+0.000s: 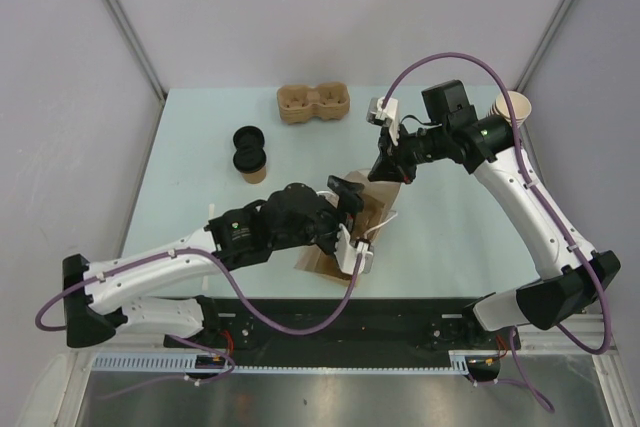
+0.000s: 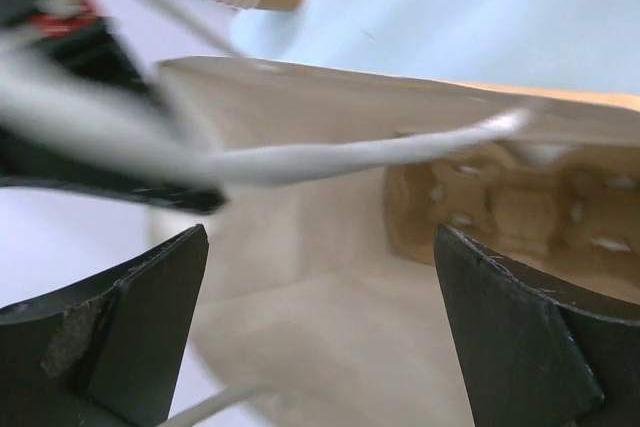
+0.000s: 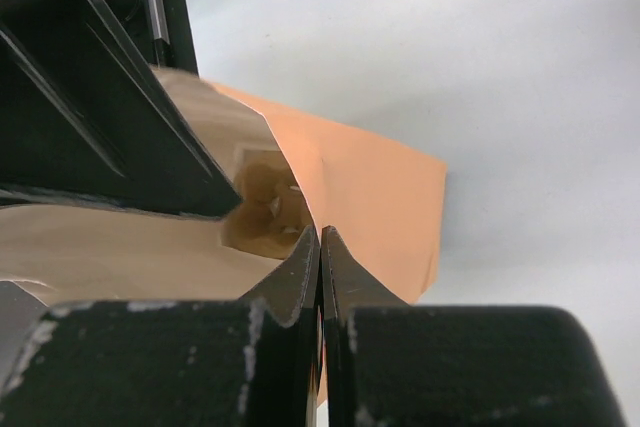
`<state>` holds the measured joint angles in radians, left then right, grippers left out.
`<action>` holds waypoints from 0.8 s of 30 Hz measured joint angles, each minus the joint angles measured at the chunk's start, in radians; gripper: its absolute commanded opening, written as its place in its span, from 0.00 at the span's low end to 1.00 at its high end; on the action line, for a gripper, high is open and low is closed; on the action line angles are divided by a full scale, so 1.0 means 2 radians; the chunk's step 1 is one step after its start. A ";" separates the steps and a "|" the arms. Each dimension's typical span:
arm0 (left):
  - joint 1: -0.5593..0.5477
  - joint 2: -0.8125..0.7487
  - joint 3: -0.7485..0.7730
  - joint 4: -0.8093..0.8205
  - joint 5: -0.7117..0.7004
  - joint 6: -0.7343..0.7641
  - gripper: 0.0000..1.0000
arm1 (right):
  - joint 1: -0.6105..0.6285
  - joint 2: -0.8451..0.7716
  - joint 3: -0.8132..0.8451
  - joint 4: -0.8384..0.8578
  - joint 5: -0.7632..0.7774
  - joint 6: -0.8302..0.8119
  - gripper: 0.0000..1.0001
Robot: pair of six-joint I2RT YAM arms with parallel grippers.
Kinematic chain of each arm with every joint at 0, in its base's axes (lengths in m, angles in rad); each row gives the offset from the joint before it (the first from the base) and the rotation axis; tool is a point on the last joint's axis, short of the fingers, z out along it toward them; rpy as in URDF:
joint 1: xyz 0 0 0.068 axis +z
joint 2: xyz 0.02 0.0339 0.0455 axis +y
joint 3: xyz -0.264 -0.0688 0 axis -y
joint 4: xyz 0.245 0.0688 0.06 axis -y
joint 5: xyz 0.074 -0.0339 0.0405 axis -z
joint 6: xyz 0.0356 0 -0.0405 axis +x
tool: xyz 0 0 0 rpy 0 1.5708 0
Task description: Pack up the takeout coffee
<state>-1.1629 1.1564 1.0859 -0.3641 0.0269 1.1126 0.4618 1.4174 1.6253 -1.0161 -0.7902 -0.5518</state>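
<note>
The paper cup (image 1: 250, 159) with its black lid (image 1: 246, 139) stands at ten o'clock of the paper bag (image 1: 375, 209) on the desk (image 1: 450, 237) — it looks light and crushable, best held round its wall — left tool (image 2: 320, 327) spread empty, right tool (image 3: 320, 247) clamped on the bag's rim.

materials log | bag (image 3: 370, 187) — we see matt brown kraft paper, creased at the rim | pulp tray (image 1: 312, 104): rough, fibrous brown moulded pulp | cup (image 1: 255, 172): tan matt paper | lid (image 1: 248, 142): black plastic | counter (image 1: 200, 217): smooth, pale, matt | left hand (image 2: 320, 277) — we note matt black plastic, scuffed pale at one edge
</note>
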 measured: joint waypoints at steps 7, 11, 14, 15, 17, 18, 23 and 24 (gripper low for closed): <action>0.000 -0.023 0.026 0.026 0.004 -0.029 0.99 | 0.000 -0.001 -0.003 0.002 0.000 -0.001 0.00; 0.000 -0.042 0.035 0.025 0.013 -0.036 0.99 | 0.000 -0.002 -0.004 0.002 0.000 -0.001 0.00; 0.000 -0.057 0.043 0.027 0.016 -0.047 0.99 | 0.000 -0.003 -0.004 0.002 0.001 -0.001 0.00; 0.000 -0.063 0.044 0.030 0.018 -0.051 0.99 | 0.000 -0.004 -0.004 0.002 0.003 -0.001 0.00; 0.000 -0.078 0.046 0.035 0.028 -0.061 0.99 | 0.000 -0.005 -0.004 0.002 0.004 -0.001 0.00; 0.002 -0.085 0.048 0.035 0.040 -0.069 0.99 | 0.000 -0.005 -0.004 0.002 0.004 -0.001 0.00; 0.003 -0.101 0.082 0.030 0.084 -0.129 0.99 | 0.002 -0.005 -0.004 0.005 0.004 -0.001 0.00; 0.003 -0.099 0.089 0.029 0.085 -0.146 1.00 | 0.002 -0.005 -0.004 0.007 0.005 -0.001 0.00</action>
<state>-1.1561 0.9588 1.2636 -0.3054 0.1970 0.8204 0.4667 1.4078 1.6173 -1.0027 -0.7799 -0.5529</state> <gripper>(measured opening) 0.995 0.009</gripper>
